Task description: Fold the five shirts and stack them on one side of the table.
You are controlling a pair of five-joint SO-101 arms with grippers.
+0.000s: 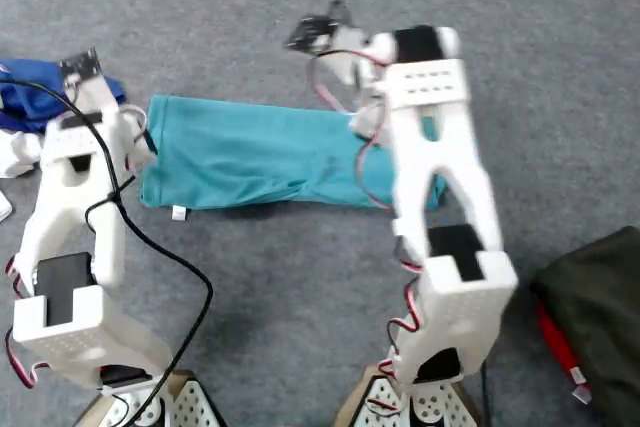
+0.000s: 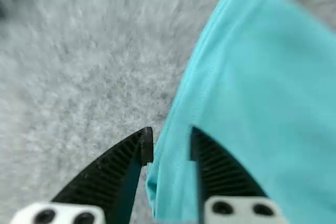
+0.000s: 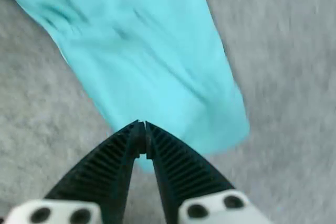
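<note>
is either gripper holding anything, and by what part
The left gripper is open, straddling an edge of the teal shirt without clamping it. The right gripper is shut above the shirt; it pinches no cloth.

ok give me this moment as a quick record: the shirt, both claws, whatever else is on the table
table: grey carpet-like surface
teal shirt: folded into a long strip, lying flat mid table
left claw: open, one finger on each side of the shirt's edge at one end
right claw: shut, tips at the edge of the shirt's other end; no cloth is pinched
blue shirt: bunched at the left edge of the high view
dark green shirt: heaped at the right edge of the high view
</note>
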